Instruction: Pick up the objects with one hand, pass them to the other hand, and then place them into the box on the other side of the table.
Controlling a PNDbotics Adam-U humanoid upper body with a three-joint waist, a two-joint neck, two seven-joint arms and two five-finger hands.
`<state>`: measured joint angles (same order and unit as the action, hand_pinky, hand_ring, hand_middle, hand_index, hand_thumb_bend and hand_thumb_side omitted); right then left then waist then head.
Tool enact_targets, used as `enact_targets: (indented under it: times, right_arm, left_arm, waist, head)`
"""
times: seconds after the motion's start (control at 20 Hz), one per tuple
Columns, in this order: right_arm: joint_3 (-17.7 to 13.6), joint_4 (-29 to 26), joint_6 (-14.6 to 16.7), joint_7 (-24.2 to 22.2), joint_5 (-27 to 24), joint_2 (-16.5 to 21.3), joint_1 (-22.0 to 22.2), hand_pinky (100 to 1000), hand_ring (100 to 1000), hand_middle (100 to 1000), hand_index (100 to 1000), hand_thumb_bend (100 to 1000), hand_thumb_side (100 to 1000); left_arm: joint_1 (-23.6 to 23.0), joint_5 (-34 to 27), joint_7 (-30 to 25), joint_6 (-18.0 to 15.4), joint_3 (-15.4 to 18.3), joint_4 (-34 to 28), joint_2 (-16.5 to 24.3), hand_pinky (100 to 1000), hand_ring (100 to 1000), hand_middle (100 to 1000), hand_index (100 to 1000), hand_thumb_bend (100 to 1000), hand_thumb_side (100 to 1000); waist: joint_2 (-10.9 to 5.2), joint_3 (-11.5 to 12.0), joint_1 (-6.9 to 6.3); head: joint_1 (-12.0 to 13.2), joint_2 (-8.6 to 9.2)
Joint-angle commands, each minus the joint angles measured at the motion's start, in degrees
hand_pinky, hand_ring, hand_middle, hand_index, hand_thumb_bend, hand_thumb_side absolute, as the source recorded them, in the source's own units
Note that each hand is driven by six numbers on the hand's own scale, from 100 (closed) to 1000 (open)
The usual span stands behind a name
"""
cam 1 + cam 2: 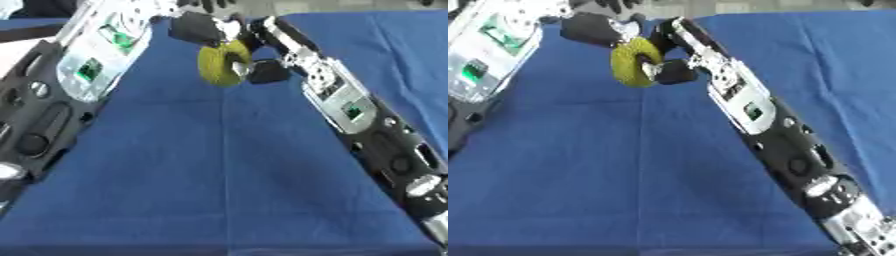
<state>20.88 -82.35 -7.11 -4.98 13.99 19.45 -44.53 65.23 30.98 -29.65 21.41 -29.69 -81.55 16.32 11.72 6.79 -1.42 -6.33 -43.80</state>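
Yellow ring [223,64] up top centre, pinched by right hand [262,67], left hand [197,27] touching from upper left, grip unclear. Handover spot basically.

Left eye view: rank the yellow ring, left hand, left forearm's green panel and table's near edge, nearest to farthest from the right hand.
1. yellow ring: held by the right hand, top centre.
2. left hand: just up-left of the ring.
3. green panel: on the left forearm, left side.
4. table's near edge: bottom of view.
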Motion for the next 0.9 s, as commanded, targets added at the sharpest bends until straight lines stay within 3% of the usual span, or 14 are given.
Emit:
enact_targets:
  times: [0.05, 0.5, 0.9]
  right_arm:
    - [-0.3, -1.4, 0.0, 0.4, -0.3, 0.7, -0.9, 701, 539, 385, 451, 100, 100]
    - [-0.3, -1.8, 0.1, 0.8, -0.7, 0.9, -0.6, 694, 536, 383, 449, 100, 100]
    - [-0.3, -3.9, 0.0, 1.4, -2.1, 2.2, 0.2, 691, 531, 381, 447, 100, 100]
  left_arm:
    - [1.0, 2.0, -3.5, -0.1, 1.2, -1.4, 1.1, 852, 752, 729, 817, 219, 499]
    - [0.8, 7.6, -11.9, -1.4, 1.2, -1.2, 1.0, 871, 788, 761, 835, 408, 474]
    - [0.7, 12.2, -15.3, -3.5, 1.3, 0.2, 0.6, 876, 807, 777, 844, 533, 402]
  waist:
    - [-1.26, 0.1, -0.02]
    - [-1.12, 0.1, -0.07]
    - [-1.10, 0.0, -0.12]
  head:
    - [0.4, -0.31]
    - [1.0, -0.31]
    - [1.6, -0.31]
